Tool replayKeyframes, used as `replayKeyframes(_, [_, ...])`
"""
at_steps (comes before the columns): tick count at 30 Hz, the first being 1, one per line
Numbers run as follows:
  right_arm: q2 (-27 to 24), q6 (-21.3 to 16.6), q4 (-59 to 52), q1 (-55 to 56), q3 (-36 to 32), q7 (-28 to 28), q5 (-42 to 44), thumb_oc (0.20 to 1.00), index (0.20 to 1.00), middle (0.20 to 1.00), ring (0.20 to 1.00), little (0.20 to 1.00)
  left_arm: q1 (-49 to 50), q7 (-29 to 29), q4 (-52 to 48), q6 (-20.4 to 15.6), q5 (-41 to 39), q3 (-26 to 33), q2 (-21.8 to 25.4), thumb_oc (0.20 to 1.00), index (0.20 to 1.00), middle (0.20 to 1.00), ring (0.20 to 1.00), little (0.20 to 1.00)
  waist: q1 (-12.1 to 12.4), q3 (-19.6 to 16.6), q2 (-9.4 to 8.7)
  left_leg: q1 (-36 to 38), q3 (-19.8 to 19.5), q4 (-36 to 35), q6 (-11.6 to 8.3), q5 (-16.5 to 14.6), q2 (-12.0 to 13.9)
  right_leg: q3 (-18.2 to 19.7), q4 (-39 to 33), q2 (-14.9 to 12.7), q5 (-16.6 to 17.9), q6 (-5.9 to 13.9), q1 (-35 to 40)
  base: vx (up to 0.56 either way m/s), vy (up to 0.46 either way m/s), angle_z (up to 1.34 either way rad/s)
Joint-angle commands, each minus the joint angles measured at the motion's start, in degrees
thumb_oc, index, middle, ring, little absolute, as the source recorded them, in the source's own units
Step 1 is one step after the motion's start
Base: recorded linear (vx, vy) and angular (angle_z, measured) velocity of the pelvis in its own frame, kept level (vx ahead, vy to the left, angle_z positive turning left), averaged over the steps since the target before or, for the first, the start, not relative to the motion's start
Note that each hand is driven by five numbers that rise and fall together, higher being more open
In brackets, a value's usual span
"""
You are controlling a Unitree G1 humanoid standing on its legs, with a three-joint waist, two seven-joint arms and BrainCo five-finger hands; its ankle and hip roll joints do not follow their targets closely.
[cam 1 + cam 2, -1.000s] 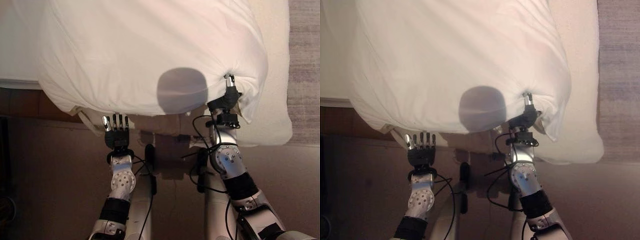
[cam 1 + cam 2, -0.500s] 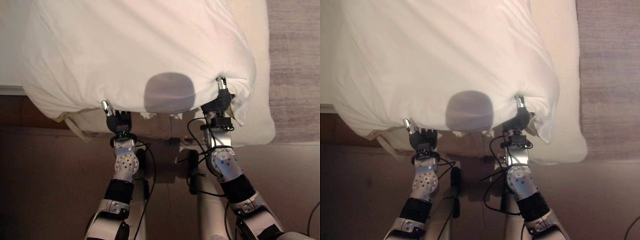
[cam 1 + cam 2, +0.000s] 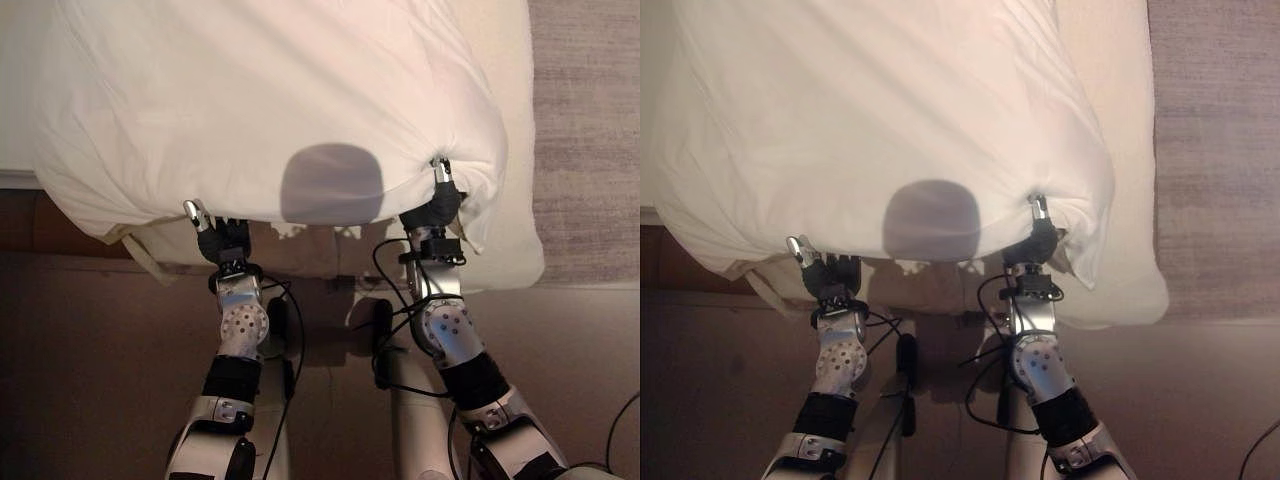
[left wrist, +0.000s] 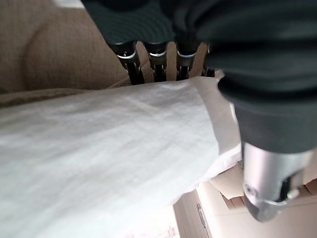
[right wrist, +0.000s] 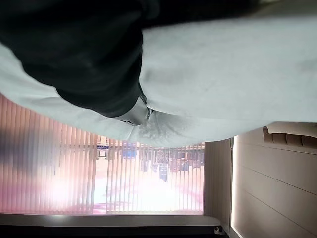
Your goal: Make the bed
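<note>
Pinching the near hem of the duvet (image 3: 270, 100), the right hand (image 3: 437, 203) is seen at 2 o'clock of the head view, its fingers buried in a gathered fold. Between 9 and 10 o'clock the left hand (image 3: 222, 238) is tucked under the same edge, thumb above and fingers (image 4: 156, 58) beneath; whether it is clamped cannot be told. The duvet is draped over the bed (image 3: 515, 240).

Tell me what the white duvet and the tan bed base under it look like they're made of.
The duvet looks like a matte woven cotton-type cover over soft filling: it puffs and creases finely. The bed base looks upholstered in tan textured fabric with padded bulges; the fibre is unclear.
</note>
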Motion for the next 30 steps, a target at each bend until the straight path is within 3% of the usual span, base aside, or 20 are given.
replayKeyframes(1, [0.55,-0.86,-7.52,2.32,-3.18,6.42,-0.24,0.2,0.2,0.2,0.2,0.2,-2.76,-3.15,-2.07,-2.48,1.98,2.12,2.9,1.0,1.0,1.0,1.0,1.0,-1.32,-5.06,0.37,-2.33,0.46,2.53,1.95,-1.8,-1.54,-0.64,-2.08,2.47,1.04,0.73,0.01,0.0,0.0,0.0])
replayKeyframes(6, [0.39,-0.45,-6.67,2.2,-2.8,6.13,-0.29,0.2,0.2,0.2,0.2,0.2,-3.72,-0.94,-1.91,-1.88,5.25,1.06,5.28,1.0,1.0,1.0,1.0,1.0,-1.43,-5.04,0.82,-2.23,0.59,2.42,1.85,-1.66,-1.58,-0.46,-2.28,2.57,1.22,0.74,0.12,0.0,0.0,0.0])
replayKeyframes(9, [-0.92,0.35,-6.83,1.56,-2.15,4.9,-0.8,0.2,0.2,0.2,0.2,0.2,-5.67,5.53,1.4,0.84,10.65,-1.23,9.25,1.0,1.0,1.0,1.0,1.0,-1.56,-4.48,1.73,-1.68,0.77,2.2,1.78,-1.58,-1.75,-0.38,-2.49,2.58,1.24,0.89,0.68,0.0,0.0,0.0])
replayKeyframes(19, [-2.31,0.99,-6.81,1.67,-1.11,1.36,-1.01,0.2,0.2,0.2,0.2,0.2,-10.29,11.52,4.97,3.46,15.64,-3.89,13.02,1.0,1.0,1.0,1.0,1.0,-2.17,-3.98,3.41,-1.63,1.22,1.94,1.67,-0.57,-1.72,0.22,-3.23,2.51,1.9,0.76,0.76,0.0,0.0,0.0])
replayKeyframes(20, [-2.36,1.19,-7.2,1.79,-0.92,1.13,-1.19,0.2,0.2,0.2,0.2,0.2,-10.43,11.72,4.89,3.62,15.76,-4.13,13.21,0.909,0.909,0.909,0.909,0.909,-2.28,-3.97,3.52,-1.53,1.34,1.77,1.69,-0.5,-1.71,0.36,-3.19,2.58,2.04,0.79,0.71,0.0,0.0,0.0])
replayKeyframes(21, [-2.56,1.16,-7.36,2.06,-0.91,0.41,-1.43,0.2,0.2,0.2,0.2,0.2,-10.93,12.62,5.39,3.96,16.59,-4.39,13.52,0.238,0.238,0.238,0.238,0.238,-2.36,-3.9,3.69,-1.36,1.42,1.49,1.54,-0.24,-1.72,0.42,-3.41,2.6,2.12,0.75,0.82,-0.02,-0.005,-0.04])
replayKeyframes(22, [-2.68,1.05,-7.64,2.13,-0.82,0.11,-1.5,0.2,0.2,0.2,0.2,0.2,-11.03,12.88,5.38,3.91,16.27,-4.4,13.61,0.2,0.2,0.2,0.2,0.2,-2.38,-3.82,3.83,-1.07,1.51,1.0,1.51,-0.02,-1.72,0.44,-3.62,2.61,2.29,0.77,0.97,-0.02,-0.01,-0.04])
replayKeyframes(30, [-2.2,0.87,-8.4,4.12,-0.93,-2.22,-2.47,0.2,0.2,0.2,0.2,0.2,-7.42,12.43,3.11,3.47,15.69,-3.5,11.84,0.2,0.2,0.2,0.2,0.2,-2.28,-3.88,5.2,3.51,1.81,-5.1,1.06,3.12,-1.4,1.04,-5.11,3.98,2.02,0.37,3.34,-0.01,-0.036,-0.08])
